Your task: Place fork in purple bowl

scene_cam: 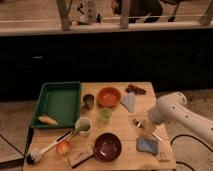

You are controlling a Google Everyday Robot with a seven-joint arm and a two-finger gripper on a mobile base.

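The purple bowl [108,146] stands near the table's front edge, at the middle, and looks empty. My gripper [142,126] hangs low over the right part of the table, up and to the right of the bowl, on the white arm [172,112] that reaches in from the right. A slim pale fork [156,135] shows just below and right of the gripper, slanting toward the table's right edge. I cannot tell whether the gripper touches it.
A blue sponge [148,145] lies right of the bowl. A wooden block [80,158], a peach-coloured fruit [63,147] and a white-handled brush [47,149] lie to its left. Behind are a white cup with a green spoon [83,125], a green cup [104,114], an orange bowl [109,96] and a green tray [59,102].
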